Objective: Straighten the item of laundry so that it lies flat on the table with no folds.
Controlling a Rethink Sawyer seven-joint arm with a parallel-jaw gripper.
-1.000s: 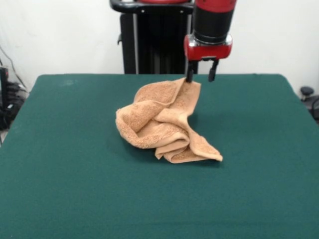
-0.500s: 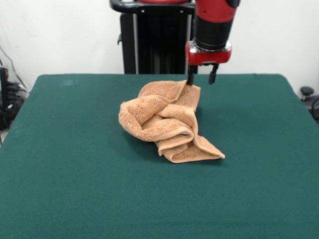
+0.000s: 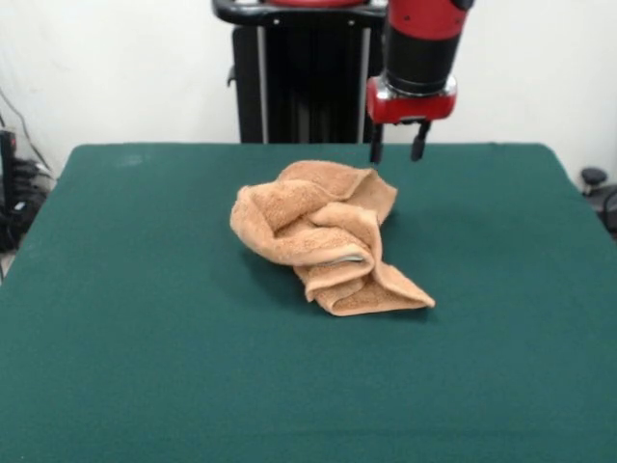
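At the left we see bare green table [image 3: 125, 318]. Near its middle lies the towel [image 3: 323, 236], crumpled in thick folds, not flat. Its long axis runs from the bunched roll at upper left down to a flat corner pointing lower right. Right of the heap's top edge, the gripper [image 3: 396, 152] hangs just above and beside the towel, not touching it; its two dark fingers [image 3: 376, 149] stand apart, released, holding nothing.

Bright, even light; soft shadow beside towel [image 3: 323, 236].
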